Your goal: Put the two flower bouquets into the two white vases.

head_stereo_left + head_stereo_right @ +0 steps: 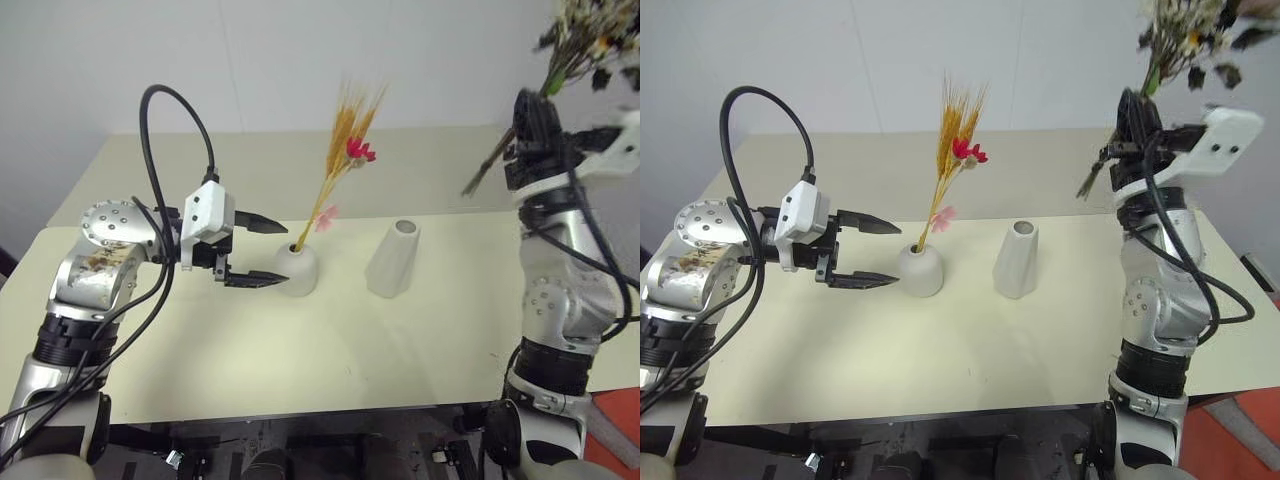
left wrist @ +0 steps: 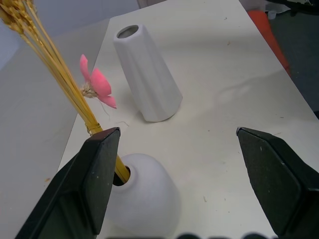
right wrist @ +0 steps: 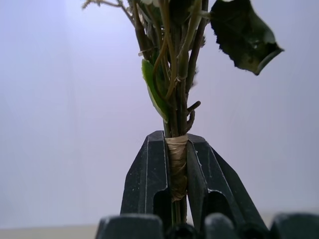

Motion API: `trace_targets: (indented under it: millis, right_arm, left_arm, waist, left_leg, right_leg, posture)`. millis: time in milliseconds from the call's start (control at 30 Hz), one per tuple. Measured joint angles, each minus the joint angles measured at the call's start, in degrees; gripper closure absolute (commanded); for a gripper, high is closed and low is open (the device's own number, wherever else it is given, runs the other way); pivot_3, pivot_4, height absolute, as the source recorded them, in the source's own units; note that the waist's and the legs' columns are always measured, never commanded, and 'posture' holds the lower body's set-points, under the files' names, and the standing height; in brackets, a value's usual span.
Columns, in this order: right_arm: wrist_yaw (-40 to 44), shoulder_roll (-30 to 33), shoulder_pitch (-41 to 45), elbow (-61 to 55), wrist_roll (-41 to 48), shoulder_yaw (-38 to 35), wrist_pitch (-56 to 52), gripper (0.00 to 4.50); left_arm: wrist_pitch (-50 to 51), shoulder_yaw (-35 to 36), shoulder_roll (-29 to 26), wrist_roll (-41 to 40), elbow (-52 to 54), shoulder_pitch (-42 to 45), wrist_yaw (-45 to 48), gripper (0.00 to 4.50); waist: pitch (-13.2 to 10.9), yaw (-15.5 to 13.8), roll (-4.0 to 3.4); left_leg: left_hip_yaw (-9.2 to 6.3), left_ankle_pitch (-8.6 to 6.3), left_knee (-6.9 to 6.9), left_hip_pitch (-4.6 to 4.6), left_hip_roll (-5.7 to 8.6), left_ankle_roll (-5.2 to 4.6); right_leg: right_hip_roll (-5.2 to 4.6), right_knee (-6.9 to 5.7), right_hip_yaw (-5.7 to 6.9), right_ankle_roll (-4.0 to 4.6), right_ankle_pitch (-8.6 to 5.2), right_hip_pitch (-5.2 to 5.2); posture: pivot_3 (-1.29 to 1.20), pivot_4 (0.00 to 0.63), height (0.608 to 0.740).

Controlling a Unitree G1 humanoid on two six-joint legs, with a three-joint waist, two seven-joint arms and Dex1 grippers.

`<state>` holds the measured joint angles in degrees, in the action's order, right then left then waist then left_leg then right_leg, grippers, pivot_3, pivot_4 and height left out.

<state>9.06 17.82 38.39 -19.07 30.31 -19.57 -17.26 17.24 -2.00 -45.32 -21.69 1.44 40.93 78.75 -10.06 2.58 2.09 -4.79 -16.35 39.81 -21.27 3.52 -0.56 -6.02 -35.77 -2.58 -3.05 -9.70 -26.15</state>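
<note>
The wheat bunch (image 1: 340,160) is stood in the round vase (image 1: 297,268) — the tall vase (image 1: 392,258) just beside it. The left gripper (image 1: 255,252) is spread wide beside the round vase; the leafy bunch (image 3: 174,64) is clamped in the right gripper (image 3: 176,164). No writing is seen.

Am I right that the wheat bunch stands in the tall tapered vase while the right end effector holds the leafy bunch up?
Not quite: the wheat bunch stands in the short rounded vase, as the left eye view shows. The tall tapered vase is empty. The right end effector does hold the leafy bunch.

I'm seeing a slim golden wheat-stalk bunch with red and pink blossoms (image 1: 343,150) showing against a plain grey wall (image 1: 300,60). Both matte vases, short rounded (image 1: 297,268) and tall faceted (image 1: 392,259), are reading white on the cream tabletop (image 1: 300,350). Brown-green stems with tan binding (image 3: 176,164) are sitting between black fingers (image 3: 149,174).
</note>
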Motion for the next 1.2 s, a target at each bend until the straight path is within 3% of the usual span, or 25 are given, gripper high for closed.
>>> trace_targets:
  millis: [367,1200]
  right_arm:
    - [-1.6,-4.1,-0.3,-1.6,2.6,6.8,-4.3,4.27]
    - [-0.1,-6.2,-5.5,1.2,-1.9,10.5,-4.0,4.27]
  left_arm:
    - [-0.1,-0.1,-0.1,-0.1,0.0,-0.2,0.2,0.45]
    - [0.4,-0.1,-0.9,-0.7,1.4,-1.0,-1.1,0.45]
  waist:
    - [0.0,0.2,-0.01]
    - [0.0,0.1,-0.02]
  left_leg:
    - [0.15,0.0,-0.01,0.08,-0.12,0.01]
    - [0.19,0.0,-0.01,0.08,-0.2,0.01]
  right_leg:
    - [0.13,-0.02,-0.03,0.1,0.06,-0.02]
    - [0.23,-0.01,-0.04,0.13,0.08,-0.03]
  posture:
    - [0.0,0.15,0.74]
    - [0.0,0.15,0.74]
